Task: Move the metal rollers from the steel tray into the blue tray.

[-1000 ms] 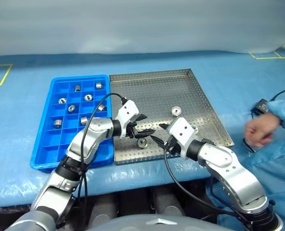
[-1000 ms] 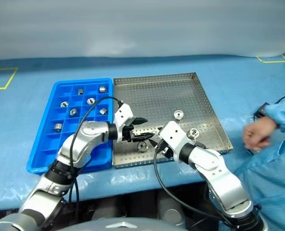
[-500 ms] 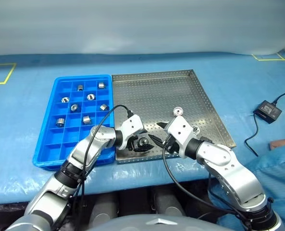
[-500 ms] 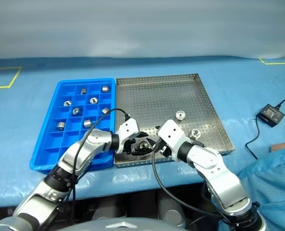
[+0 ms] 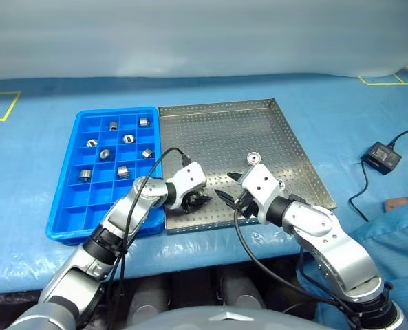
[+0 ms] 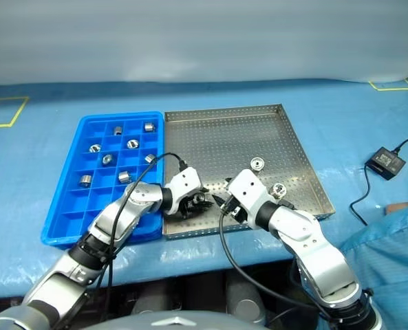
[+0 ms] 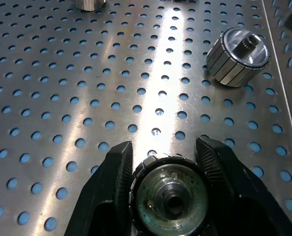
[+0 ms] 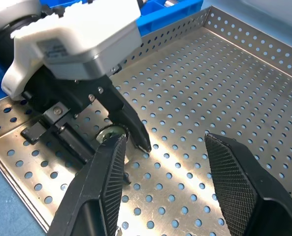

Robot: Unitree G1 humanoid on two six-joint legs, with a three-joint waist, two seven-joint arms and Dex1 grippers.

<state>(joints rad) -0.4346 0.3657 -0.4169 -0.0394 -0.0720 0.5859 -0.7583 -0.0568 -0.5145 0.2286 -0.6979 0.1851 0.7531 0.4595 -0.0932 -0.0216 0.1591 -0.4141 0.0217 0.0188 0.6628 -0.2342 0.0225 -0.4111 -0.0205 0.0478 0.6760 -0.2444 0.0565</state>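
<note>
1 roller (image 7: 169, 197) sits between the left claw's (image 7: 168, 169) fingers, which press its sides, low on the steel tray (image 5: 259, 130). A firm pinch before lifting seems wise. Past the fingertips lies another roller (image 7: 238, 56). The right claw (image 8: 164, 162) hovers close, spread and empty. The blue tray (image 5: 66, 206) waits just to the left of the left claw.

- I take this for a factory or assembly workshop bench.
- The bench (image 5: 38, 227) wears a blue protective cover with yellow tape marks (image 5: 4, 103) near its far left edge.
- A perforated steel tray (image 5: 224, 130) and gridded blue tray (image 5: 62, 213) hold machined metal rollers (image 5: 121, 171).
</note>
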